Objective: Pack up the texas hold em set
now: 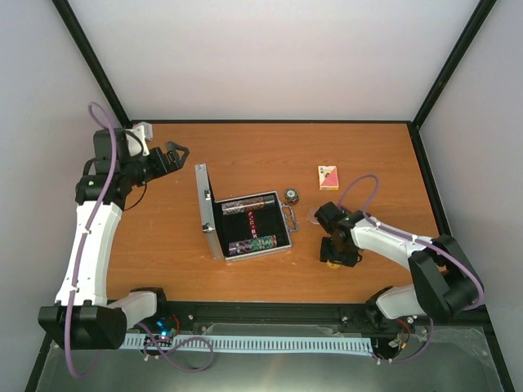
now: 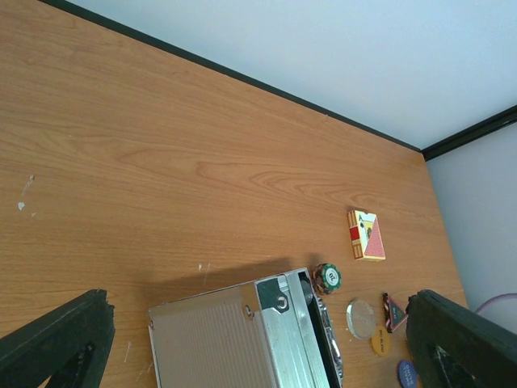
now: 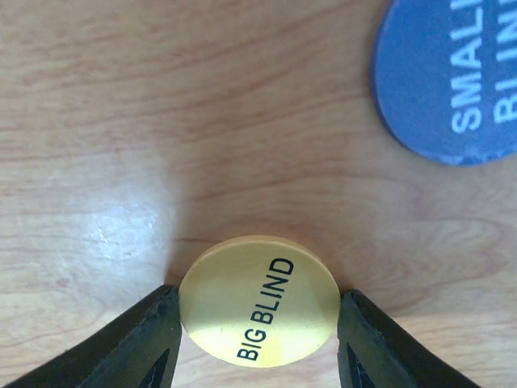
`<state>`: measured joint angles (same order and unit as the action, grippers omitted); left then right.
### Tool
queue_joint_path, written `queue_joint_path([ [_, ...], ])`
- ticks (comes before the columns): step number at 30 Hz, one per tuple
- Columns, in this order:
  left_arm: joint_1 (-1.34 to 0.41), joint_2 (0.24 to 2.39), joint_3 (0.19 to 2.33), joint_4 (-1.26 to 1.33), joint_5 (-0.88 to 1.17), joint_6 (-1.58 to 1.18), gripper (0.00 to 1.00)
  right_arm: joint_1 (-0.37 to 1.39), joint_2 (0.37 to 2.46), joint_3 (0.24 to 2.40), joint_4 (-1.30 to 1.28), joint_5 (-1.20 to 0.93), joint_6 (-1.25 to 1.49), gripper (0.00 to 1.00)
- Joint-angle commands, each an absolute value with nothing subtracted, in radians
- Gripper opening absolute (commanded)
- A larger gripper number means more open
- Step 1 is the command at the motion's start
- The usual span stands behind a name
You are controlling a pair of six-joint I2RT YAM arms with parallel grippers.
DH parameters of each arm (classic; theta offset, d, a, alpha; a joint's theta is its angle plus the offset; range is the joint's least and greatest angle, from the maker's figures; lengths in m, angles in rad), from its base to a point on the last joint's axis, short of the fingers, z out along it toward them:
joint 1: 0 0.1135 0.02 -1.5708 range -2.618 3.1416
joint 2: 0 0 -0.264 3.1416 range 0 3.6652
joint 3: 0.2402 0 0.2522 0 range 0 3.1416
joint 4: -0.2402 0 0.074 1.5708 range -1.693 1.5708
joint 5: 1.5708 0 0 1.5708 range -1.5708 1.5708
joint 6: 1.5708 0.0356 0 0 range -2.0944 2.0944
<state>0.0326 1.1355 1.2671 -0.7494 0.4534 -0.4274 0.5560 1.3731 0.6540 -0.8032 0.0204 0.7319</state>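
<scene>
The silver case (image 1: 245,226) lies open mid-table with its lid (image 1: 203,206) upright on the left and chips in its black lining. A chip stack (image 1: 290,194) and a red card deck (image 1: 328,176) lie to its right. My right gripper (image 1: 333,260) points down at the table. Its fingers (image 3: 145,339) are closed on the edges of a yellow "BIG BLIND" button (image 3: 258,301). A blue "SMALL BLIND" button (image 3: 452,81) lies beside it. My left gripper (image 1: 176,155) is open and empty, raised left of the case. The left wrist view shows the lid (image 2: 234,339), the deck (image 2: 366,234), the chip stack (image 2: 327,278), a clear round button (image 2: 361,317) and a triangular button (image 2: 394,311).
Black frame rails and white walls border the wooden table (image 1: 368,147). The right arm's purple cable (image 1: 359,184) loops above the table right of the case.
</scene>
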Motion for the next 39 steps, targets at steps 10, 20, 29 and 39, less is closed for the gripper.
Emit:
queue_joint_path([
  [10, 0.029, 1.064, 1.257, -0.762, 0.453, -0.46, 1.0, 0.561, 1.487, 0.757, -0.738, 0.046, 0.617, 0.5],
  [20, 0.029, 1.032, 1.24, -0.766, 0.434, -0.477, 1.0, 0.581, 1.543, 0.929, -0.779, 0.03, 0.542, 0.5],
  [29, 0.029, 1.032, 1.233, -0.762, 0.433, -0.488, 1.0, 0.653, 1.655, 1.13, -0.763, -0.057, 0.467, 0.5],
  [39, 0.031, 1.05, 1.245, -0.766, 0.422, -0.486, 1.0, 0.755, 1.828, 1.344, -0.744, -0.108, 0.371, 0.5],
])
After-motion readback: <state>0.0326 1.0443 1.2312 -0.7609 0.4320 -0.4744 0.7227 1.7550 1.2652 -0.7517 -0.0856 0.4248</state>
